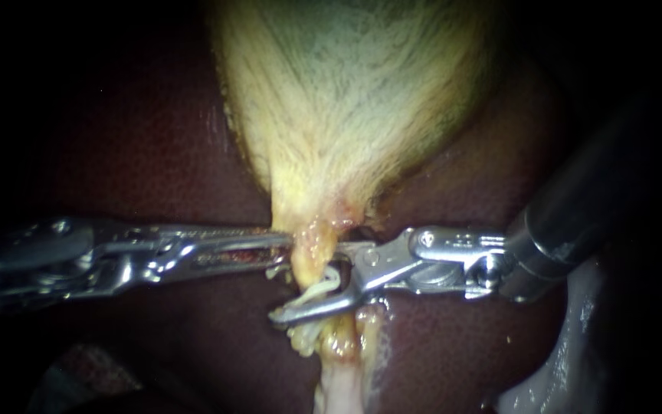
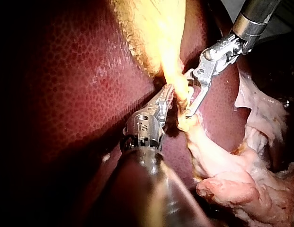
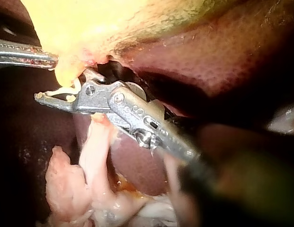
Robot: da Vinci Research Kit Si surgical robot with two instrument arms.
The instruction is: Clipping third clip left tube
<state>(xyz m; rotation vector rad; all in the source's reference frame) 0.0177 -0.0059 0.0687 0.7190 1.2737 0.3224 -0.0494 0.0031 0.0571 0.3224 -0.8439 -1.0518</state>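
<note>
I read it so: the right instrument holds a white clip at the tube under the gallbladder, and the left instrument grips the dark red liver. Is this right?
Not quite. In the endoscope view the left instrument grips the narrow yellow end of the gallbladder, not the liver. The right instrument does hold the white clip at the tube.

Instruments: two. Left instrument (image 1: 289,242) at gallbladder (image 1: 346,100) neck, right instrument (image 1: 304,287) just below neck.
Gallbladder: one.
Liver (image 1: 139,153): one, behind and around gallbladder.
Clip (image 1: 323,285): one, white, just below gallbladder neck, held in right instrument's jaws.
Tube (image 1: 339,376): one stalk running down from gallbladder; separate strands inside not countable.
Pale flap (image 1: 553,368): one, well apart from gallbladder.
</note>
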